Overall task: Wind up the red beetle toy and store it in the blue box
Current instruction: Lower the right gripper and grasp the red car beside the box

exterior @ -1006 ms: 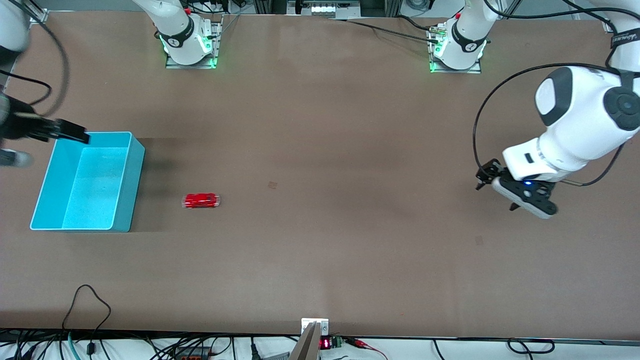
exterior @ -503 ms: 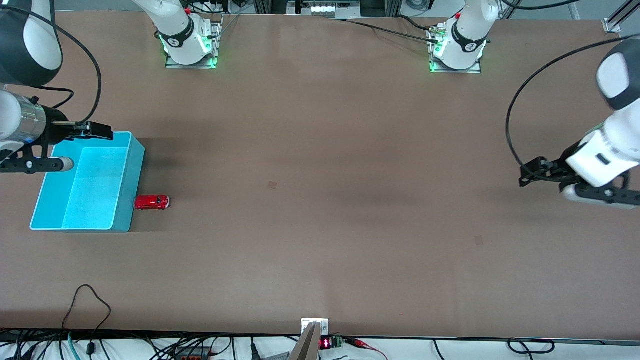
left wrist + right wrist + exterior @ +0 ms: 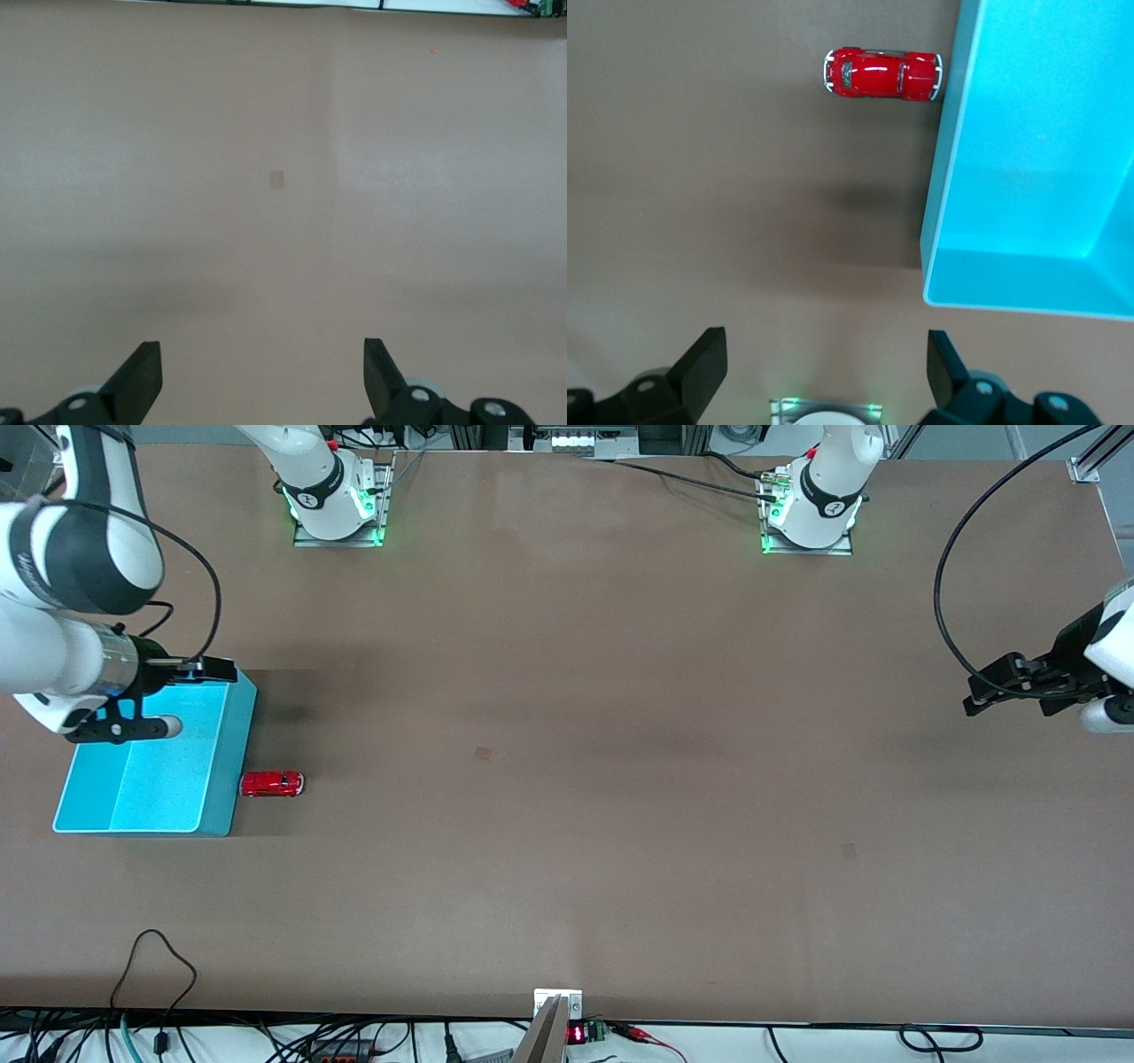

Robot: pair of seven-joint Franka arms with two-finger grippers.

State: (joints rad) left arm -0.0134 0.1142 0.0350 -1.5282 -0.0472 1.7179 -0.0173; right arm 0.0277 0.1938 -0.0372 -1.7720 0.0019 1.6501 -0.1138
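The red beetle toy [image 3: 272,784] stands on the table, touching or almost touching the outer wall of the blue box [image 3: 159,779], on the side toward the left arm's end. In the right wrist view the toy [image 3: 882,73] sits beside the box's wall [image 3: 946,190]. The box looks empty. My right gripper [image 3: 211,670] hangs open and empty over the box's corner nearest the robot bases; its jaws [image 3: 826,372] hold nothing. My left gripper [image 3: 985,691] is open and empty over bare table at the left arm's end [image 3: 262,372].
The right arm's base [image 3: 335,500] and the left arm's base [image 3: 811,509] stand along the table's edge by the robots. A small metal bracket [image 3: 556,1003] and cables lie at the edge nearest the front camera. A faint patch [image 3: 482,753] marks the middle.
The toy rolled along the table toward the box and stopped at its wall. My right gripper moved over the box's corner. My left gripper drew back toward its own end of the table.
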